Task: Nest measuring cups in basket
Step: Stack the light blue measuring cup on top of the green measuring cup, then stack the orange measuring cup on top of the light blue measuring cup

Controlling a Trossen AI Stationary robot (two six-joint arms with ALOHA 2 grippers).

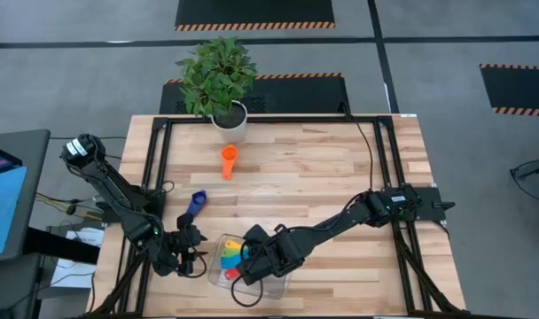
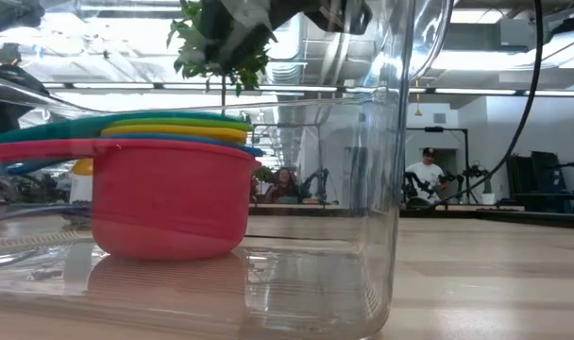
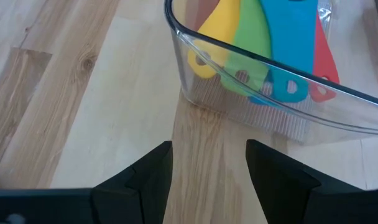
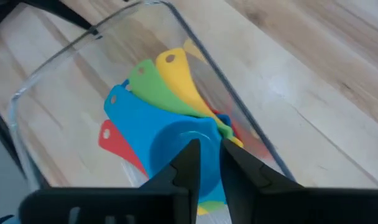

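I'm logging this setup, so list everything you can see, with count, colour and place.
basket: one, clear, near edge of the table
nested measuring cups: a stack in the basket; red, yellow, green and light blue show
orange cup: one, on the table near the plant
dark blue cup: one, on the table beside the left arm
potted plant: one, green in a white pot, far edge
people: in the room behind
left gripper: open, just outside the basket
right gripper: over the stack, fingers slightly apart at the light blue cup

My table [image 1: 323, 168] is pale wooden planks in a black frame. On it sit the clear basket [image 1: 278, 285], an orange cup [image 1: 228, 160], a dark blue cup [image 1: 197, 203] and a white plant pot [image 1: 230, 122].
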